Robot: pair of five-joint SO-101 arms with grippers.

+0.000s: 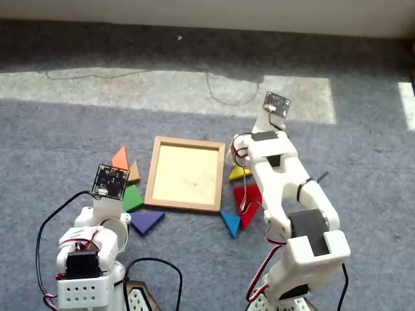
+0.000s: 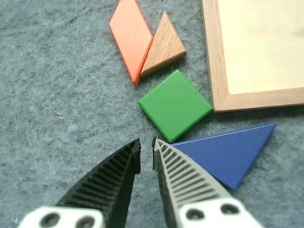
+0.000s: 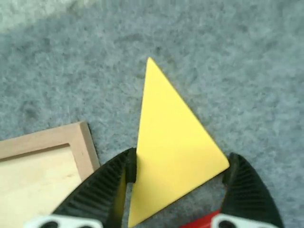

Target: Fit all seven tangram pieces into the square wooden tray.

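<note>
At the centre of the high view, the square wooden tray (image 1: 151, 173) lies bare, its pale floor uncovered, so by my reading no piece has been fitted and all seven are left to place.

Left of the tray in the frame sit four pieces: an orange parallelogram (image 1: 120, 157), a small plain-wood triangle (image 1: 133, 172) touching it, a green square (image 1: 133, 198) just below, and a dark blue triangle (image 1: 147, 221) near the tray's lower left corner. Right of the tray lie a yellow triangle (image 1: 238, 173), a larger red triangle (image 1: 249, 201) partly under the arm, and a small light blue triangle (image 1: 231, 223) at the lower right corner.

The right gripper (image 3: 181, 159) has its fingers spread wide to either side of the yellow triangle, close against its edges, beside the tray's corner. Whether they already press on it I cannot tell, and the piece appears to lie flat. The left gripper (image 2: 146, 142) hangs just short of the green square with its fingers drawn nearly together, only a narrow slit between them, and it holds nothing.

Everything rests on a grey-blue carpet (image 1: 65, 149). A band of sunlight (image 1: 130, 91) crosses the upper part of the frame, with a thin loose cable (image 1: 224, 97) lying in it and a pale wall base (image 1: 194, 13) along the top edge.
</note>
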